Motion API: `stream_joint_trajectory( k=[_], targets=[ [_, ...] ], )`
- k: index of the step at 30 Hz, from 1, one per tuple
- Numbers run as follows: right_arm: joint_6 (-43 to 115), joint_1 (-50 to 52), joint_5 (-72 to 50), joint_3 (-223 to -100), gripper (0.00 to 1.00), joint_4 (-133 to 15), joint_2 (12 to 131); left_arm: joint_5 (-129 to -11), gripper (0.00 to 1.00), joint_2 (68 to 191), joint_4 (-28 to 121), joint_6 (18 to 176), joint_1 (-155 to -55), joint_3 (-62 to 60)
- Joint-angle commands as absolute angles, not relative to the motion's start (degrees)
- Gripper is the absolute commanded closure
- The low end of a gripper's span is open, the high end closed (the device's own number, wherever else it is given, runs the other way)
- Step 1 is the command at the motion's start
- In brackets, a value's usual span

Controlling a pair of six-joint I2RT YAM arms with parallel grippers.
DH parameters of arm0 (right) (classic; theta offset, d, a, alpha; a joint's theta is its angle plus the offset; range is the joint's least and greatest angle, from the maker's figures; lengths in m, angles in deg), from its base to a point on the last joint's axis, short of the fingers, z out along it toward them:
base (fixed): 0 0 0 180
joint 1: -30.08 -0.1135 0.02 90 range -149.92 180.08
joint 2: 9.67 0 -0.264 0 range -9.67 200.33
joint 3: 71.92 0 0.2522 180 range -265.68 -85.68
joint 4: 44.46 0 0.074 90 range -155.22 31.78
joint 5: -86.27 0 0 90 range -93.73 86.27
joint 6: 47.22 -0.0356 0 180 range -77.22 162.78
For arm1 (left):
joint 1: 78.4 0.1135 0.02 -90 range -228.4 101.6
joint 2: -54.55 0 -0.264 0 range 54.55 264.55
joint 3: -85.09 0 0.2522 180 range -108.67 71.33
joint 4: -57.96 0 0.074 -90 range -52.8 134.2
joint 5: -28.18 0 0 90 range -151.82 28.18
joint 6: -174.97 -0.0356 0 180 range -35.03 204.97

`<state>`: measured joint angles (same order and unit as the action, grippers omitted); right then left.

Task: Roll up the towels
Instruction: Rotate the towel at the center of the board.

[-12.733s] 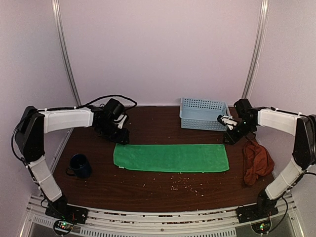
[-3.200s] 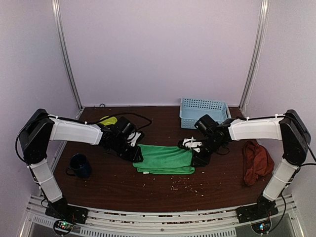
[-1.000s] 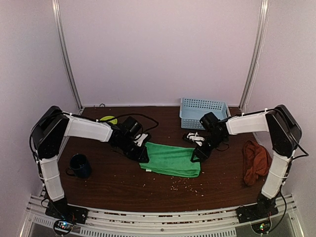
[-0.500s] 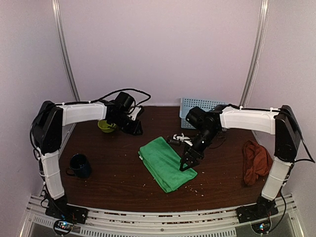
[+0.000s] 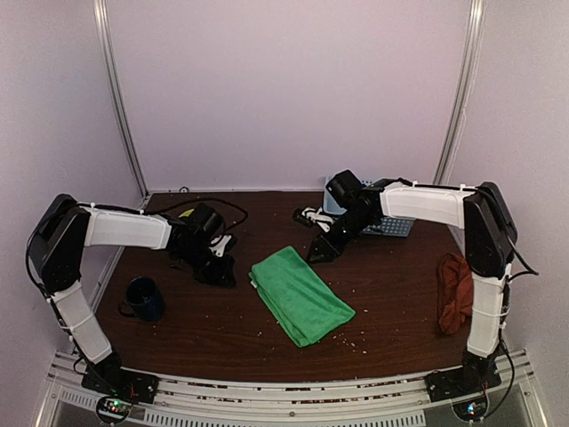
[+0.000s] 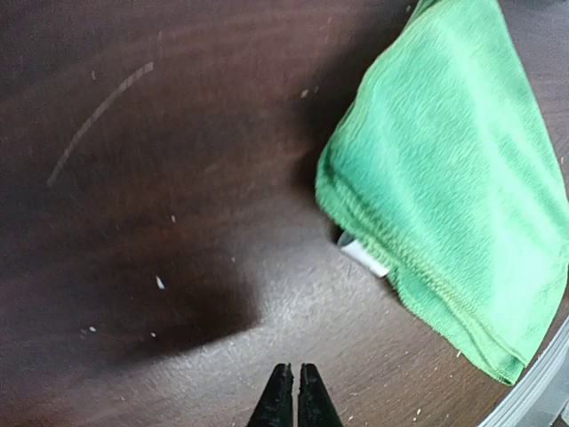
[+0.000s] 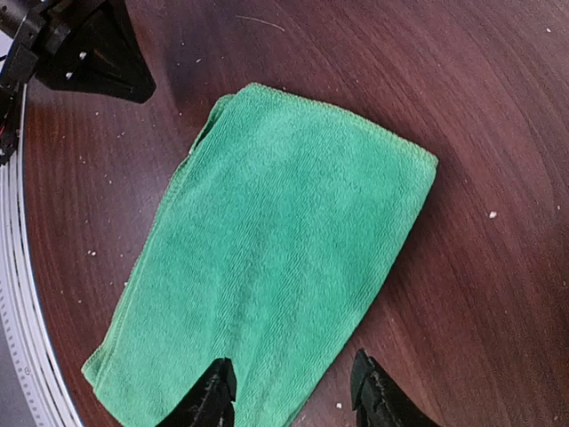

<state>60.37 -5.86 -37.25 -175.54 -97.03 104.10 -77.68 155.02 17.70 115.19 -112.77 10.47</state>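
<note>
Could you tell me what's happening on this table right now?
Two robot arms are working on a green towel, which lies folded in a rectangle, diagonally, in the middle of the table, not yet rolled. Neither arm holds it: the left gripper is shut and empty to the towel's left, and the right gripper is open over it. A rust towel sits crumpled at the right edge, untouched. A light-blue basket stands at the back.
</note>
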Motion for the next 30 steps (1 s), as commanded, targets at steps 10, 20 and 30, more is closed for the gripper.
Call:
stream_joint_trajectory(
  k=[10, 20, 30],
  targets=[
    [54.8, -9.0, -37.2, -185.4, 0.60, -91.5, 118.1, -83.5, 0.96, 164.9, 29.6, 116.2, -113.3, 6.3],
    [43.2, -5.9, -25.7, -179.2, 0.61, -85.5, 117.4, -80.0, 0.96, 176.6, 33.0, 118.0, -112.4, -8.2],
    [46.0, -5.3, -37.2, -179.5, 0.53, -87.0, 107.2, -69.2, 0.51, 164.5, 28.5, 109.8, -110.7, -7.8]
  ],
)
